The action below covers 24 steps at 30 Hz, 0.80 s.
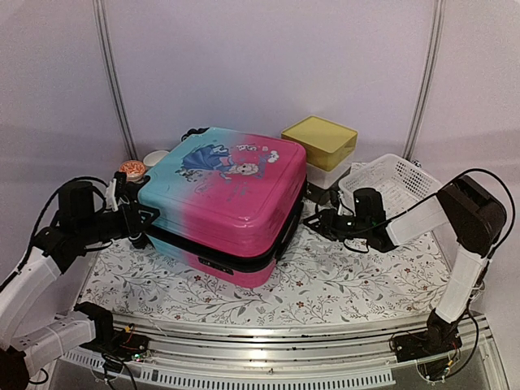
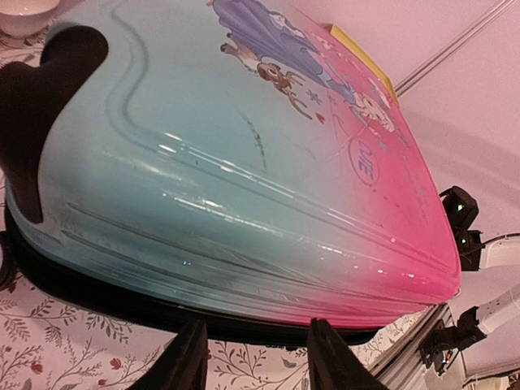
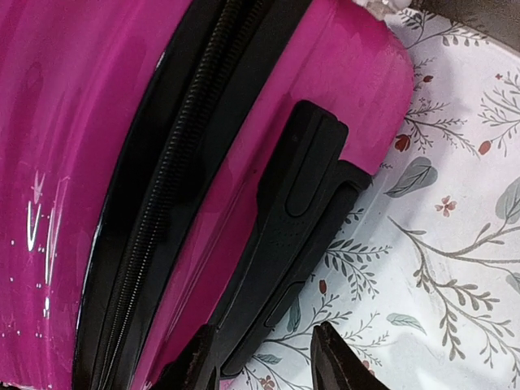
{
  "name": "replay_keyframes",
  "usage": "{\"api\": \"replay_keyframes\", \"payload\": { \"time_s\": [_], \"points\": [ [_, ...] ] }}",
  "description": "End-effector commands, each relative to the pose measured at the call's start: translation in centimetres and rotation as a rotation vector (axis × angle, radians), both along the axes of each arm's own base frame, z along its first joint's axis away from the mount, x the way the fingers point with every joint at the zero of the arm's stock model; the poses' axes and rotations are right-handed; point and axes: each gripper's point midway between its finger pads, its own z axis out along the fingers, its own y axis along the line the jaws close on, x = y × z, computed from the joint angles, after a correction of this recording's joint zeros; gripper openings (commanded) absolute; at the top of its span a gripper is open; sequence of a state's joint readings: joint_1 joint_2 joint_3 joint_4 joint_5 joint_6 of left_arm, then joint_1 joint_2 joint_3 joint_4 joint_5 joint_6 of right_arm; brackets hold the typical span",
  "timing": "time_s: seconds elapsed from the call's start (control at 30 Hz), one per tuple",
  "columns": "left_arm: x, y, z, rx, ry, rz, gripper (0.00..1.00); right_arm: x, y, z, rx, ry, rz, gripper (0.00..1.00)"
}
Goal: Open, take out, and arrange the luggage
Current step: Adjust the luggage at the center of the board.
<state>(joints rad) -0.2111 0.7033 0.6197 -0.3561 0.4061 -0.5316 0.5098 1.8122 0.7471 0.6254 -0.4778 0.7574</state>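
Observation:
The luggage lies flat mid-table, its top shell turquoise fading to pink with a cartoon girl print, and a black zipper band runs round its side. My left gripper is at its turquoise left end. In the left wrist view that gripper is open, with only tablecloth between the fingers and the shell just ahead. My right gripper is at the pink right end. It stands open beside a black plastic side handle, whose lower end reaches close to the left fingertip. The zipper appears shut there.
A yellow-topped box and a white mesh basket stand behind the right arm. A small white bowl and an orange round item sit at the back left. A floral cloth covers the table, with a metal rail along its front.

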Motion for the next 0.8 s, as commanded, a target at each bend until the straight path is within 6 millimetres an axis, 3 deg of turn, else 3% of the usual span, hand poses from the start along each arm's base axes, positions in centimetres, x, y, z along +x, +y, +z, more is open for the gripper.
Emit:
{"api": "replay_keyframes", "payload": {
  "time_s": [0.0,0.13,0.3,0.63,0.77],
  "points": [
    [0.0,0.1,-0.8,-0.009,0.019,0.007,0.44,0.8,1.2,1.3,0.083,-0.020,0.020,0.41],
    [0.0,0.1,-0.9,-0.011,0.022,0.010,0.44,0.9,1.6,1.2,0.119,-0.011,0.027,0.47],
    [0.0,0.0,-1.0,-0.012,0.026,0.009,0.47,1.0,2.2,0.8,0.162,0.011,0.041,0.48],
    [0.1,-0.2,-1.9,-0.031,0.050,0.007,0.47,1.5,3.6,0.1,0.256,0.052,0.079,0.46],
    [0.2,-0.2,-2.2,-0.036,0.057,0.010,0.48,1.1,4.0,0.1,0.289,0.065,0.095,0.40]
  ]
}}
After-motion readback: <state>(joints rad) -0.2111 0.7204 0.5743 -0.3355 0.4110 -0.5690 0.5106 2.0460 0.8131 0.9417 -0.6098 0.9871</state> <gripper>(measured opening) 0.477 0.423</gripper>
